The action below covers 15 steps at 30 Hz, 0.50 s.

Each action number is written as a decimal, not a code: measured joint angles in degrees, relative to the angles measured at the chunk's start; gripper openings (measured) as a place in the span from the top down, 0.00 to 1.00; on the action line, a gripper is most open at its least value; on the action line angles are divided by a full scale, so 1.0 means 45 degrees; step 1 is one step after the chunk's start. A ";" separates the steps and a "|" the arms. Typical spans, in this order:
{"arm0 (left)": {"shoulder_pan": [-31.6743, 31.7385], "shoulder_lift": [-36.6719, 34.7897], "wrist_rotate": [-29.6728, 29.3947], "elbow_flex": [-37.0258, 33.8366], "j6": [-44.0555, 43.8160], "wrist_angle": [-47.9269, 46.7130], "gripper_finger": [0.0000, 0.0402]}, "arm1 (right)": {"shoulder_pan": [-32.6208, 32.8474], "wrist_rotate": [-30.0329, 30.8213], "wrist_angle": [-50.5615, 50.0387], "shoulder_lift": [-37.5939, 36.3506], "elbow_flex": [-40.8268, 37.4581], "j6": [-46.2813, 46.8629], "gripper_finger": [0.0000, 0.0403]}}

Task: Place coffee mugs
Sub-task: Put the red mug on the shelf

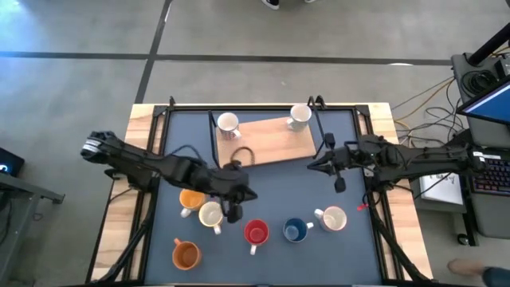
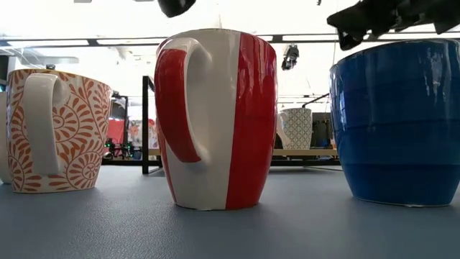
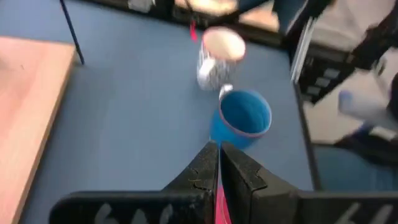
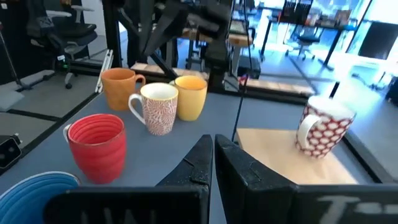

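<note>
Wooden board (image 1: 267, 139) with 2 mugs shows overhead; low view fills with red mug (image 2: 215, 119); both end effectors closed, empty.

Blue mug (image 2: 397, 122): cut off by the low view's right edge; handle not visible there.
Orange-patterned mug (image 2: 56, 129): wholly inside the frame in the low view.
Yellow mug (image 1: 191, 199): partly hidden under the left arm in the high view.
Left wrist view: blurred; pattern on the white mug (image 3: 217, 56) indistinct.
Red mug (image 3: 222, 205): only a sliver visible behind the left pincer (image 3: 219, 155).
Blue mug, right wrist view: only the rim shows at the corner.
</note>
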 joint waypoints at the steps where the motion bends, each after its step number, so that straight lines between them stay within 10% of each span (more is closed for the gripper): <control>1: -0.0062 0.0531 0.0223 0.0750 0.0051 -0.0829 1.00 | 0.0000 0.0000 -0.0009 -0.0113 0.0000 -0.0072 0.98; 8: -0.0742 0.4063 0.0685 0.5096 0.0530 -0.7353 1.00 | 0.0000 -0.0008 -0.0063 -0.0308 -0.0005 -0.0965 0.98; 15: -0.0803 0.5801 0.0494 0.7247 0.0454 -0.8587 1.00 | 0.0000 -0.0007 -0.0047 -0.0455 0.0157 -0.1748 0.98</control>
